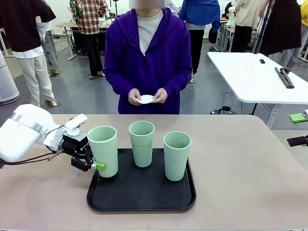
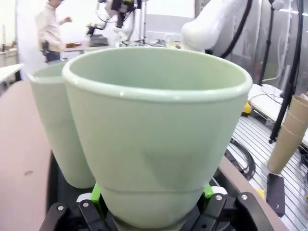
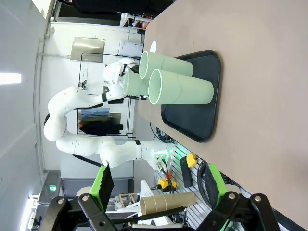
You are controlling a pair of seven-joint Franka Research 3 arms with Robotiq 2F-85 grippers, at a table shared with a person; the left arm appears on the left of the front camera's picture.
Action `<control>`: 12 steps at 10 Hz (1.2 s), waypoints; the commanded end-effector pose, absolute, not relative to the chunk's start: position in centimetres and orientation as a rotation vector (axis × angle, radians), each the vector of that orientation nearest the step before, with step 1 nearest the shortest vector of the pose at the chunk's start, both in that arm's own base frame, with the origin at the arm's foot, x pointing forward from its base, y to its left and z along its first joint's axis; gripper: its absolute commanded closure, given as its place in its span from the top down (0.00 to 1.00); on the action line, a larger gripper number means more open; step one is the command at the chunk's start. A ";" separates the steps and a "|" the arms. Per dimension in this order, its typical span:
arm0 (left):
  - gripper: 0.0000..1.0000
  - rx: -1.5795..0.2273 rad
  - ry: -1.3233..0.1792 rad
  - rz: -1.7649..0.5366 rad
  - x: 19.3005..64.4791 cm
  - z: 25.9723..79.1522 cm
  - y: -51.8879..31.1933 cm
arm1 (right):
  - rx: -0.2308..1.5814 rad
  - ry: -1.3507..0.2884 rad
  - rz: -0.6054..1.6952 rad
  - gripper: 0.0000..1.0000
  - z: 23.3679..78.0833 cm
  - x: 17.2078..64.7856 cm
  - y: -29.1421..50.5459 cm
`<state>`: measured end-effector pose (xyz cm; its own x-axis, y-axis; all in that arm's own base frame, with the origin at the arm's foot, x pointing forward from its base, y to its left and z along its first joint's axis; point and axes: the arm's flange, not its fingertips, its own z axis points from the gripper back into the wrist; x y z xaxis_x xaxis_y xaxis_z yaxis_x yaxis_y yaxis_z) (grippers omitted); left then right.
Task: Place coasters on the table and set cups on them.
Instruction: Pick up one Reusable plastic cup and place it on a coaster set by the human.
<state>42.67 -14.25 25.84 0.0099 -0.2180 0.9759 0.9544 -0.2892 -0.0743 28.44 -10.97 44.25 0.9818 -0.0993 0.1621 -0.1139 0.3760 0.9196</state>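
Observation:
Two pale mint-green cups stand on a black tray [image 1: 139,202] on the beige table [image 1: 240,183], and a third is held just above the tray. My left gripper [image 1: 95,162] is shut on the lower part of the left cup [image 1: 103,149], coming at it from the left. In the left wrist view this cup [image 2: 154,134] sits between the green pads [image 2: 96,192] of my left gripper [image 2: 152,204]. The middle cup [image 1: 142,142] and the right cup [image 1: 177,154] stand free. Across the table a person holds a white lacy coaster [image 1: 146,99] in both hands. My right gripper [image 3: 159,187] is open and holds nothing; it shows at the table's right edge [image 1: 298,129].
A white table [image 1: 255,77] stands behind on the right with dark tools on it. Several people stand farther back. Bare tabletop lies right of and behind the tray. In the right wrist view, the tray [image 3: 202,120] with its cups lies well ahead.

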 end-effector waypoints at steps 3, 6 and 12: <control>0.00 -1.020 -0.986 -1.273 39.8 37.9 -13.5 | 1.192 -0.203 0.011 1.00 44.2 28.5 -11.0; 0.00 -0.952 -1.037 -1.222 39.8 43.0 -13.3 | 1.192 -0.203 0.011 1.00 44.2 28.5 -11.0; 0.84 -0.955 -1.023 -1.245 40.2 43.3 -12.7 | 1.192 -0.203 0.011 1.00 44.2 28.5 -11.0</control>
